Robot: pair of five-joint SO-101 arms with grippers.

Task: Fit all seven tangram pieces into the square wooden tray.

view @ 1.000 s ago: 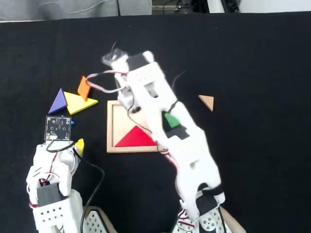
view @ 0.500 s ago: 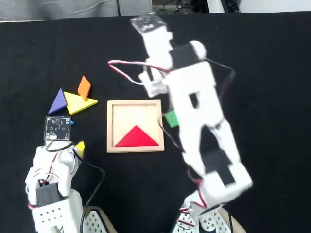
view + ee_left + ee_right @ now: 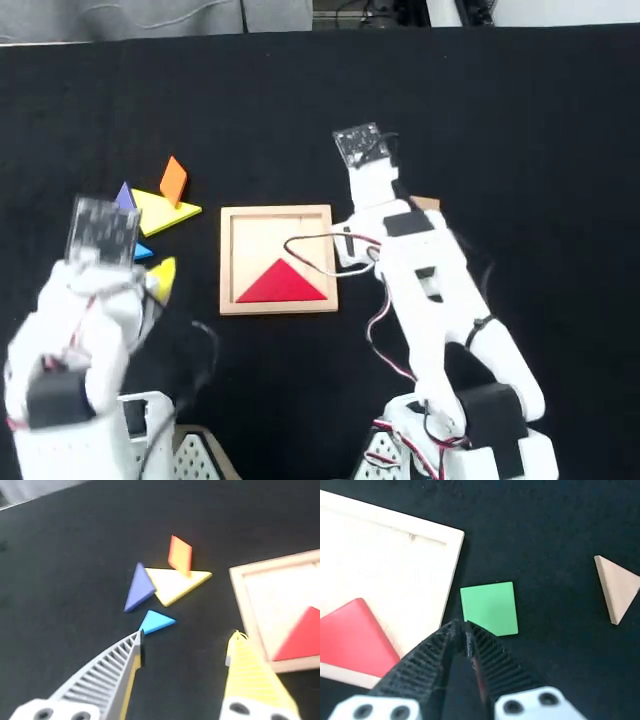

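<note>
Green square [image 3: 489,608] just beyond the pinched-shut tips of the right end effector [image 3: 465,626], beside the wooden tray [image 3: 395,521]

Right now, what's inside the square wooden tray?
One piece: the red triangle, lying flat with its long side along the edge of the tray nearest the arms. The rest is bare wood. The right arm's cable crosses one edge, hiding a thin strip.

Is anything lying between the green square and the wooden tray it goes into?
Nothing visible does. The green square lies flat just outside the tray's rim, with only bare black cloth between them. Inside, the red triangle takes one part; the wood nearest the square is bare.
</note>
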